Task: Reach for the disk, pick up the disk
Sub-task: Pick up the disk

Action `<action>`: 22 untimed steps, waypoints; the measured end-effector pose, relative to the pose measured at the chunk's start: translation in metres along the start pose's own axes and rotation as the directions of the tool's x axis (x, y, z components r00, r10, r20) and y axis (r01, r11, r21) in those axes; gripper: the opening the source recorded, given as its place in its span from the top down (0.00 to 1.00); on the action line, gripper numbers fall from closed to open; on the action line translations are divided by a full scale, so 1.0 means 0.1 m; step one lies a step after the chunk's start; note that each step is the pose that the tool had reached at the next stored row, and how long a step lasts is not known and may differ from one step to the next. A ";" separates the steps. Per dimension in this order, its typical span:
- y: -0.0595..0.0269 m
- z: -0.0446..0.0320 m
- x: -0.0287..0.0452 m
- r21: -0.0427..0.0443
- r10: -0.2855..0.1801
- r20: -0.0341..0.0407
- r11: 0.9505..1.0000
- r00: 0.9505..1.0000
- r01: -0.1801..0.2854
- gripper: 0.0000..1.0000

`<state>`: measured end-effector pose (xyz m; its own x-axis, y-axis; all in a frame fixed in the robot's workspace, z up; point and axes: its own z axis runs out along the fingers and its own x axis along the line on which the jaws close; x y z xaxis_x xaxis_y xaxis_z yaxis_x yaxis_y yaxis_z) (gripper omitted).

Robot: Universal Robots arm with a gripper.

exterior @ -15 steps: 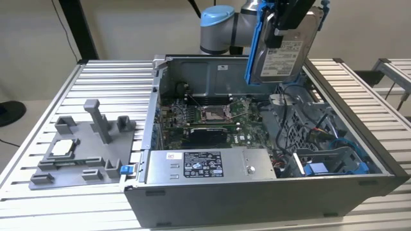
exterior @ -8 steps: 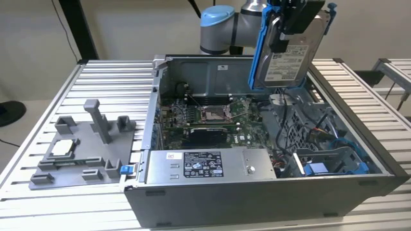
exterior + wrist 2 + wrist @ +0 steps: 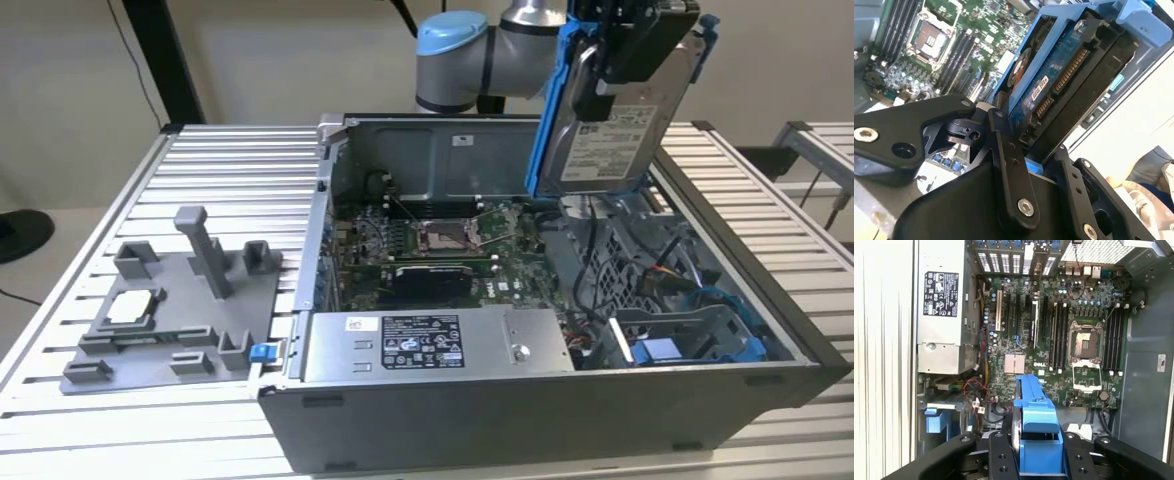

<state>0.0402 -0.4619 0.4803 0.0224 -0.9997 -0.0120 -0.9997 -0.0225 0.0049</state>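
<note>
Gripper point(image 3: 625, 75) of mine is clamped on the disk point(image 3: 617, 135), held upright above the computer case point(image 3: 534, 420); I should keep that squeeze firm and the lift straight.

The arm point(image 3: 461, 55) extends in from above, wrist pointing downward. The hand point(image 3: 638, 45) is raised, its black fingers point(image 3: 1009, 165) clamped on the disk point(image 3: 614, 135).

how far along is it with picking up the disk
Reaching and gripping look done: the tool is shut on the disk, which in the exterior view hangs upright, lifted above the open computer case. In both wrist views its blue side rails sit between the fingers. The pick itself leaves nothing visibly undone.
</note>
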 end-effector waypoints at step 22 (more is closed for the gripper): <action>-0.297 0.010 0.447 -0.001 0.000 0.001 1.000 1.000 0.000 1.00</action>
<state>0.0708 -0.5058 0.4786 0.0224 -0.9997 -0.0133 -0.9997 -0.0225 0.0058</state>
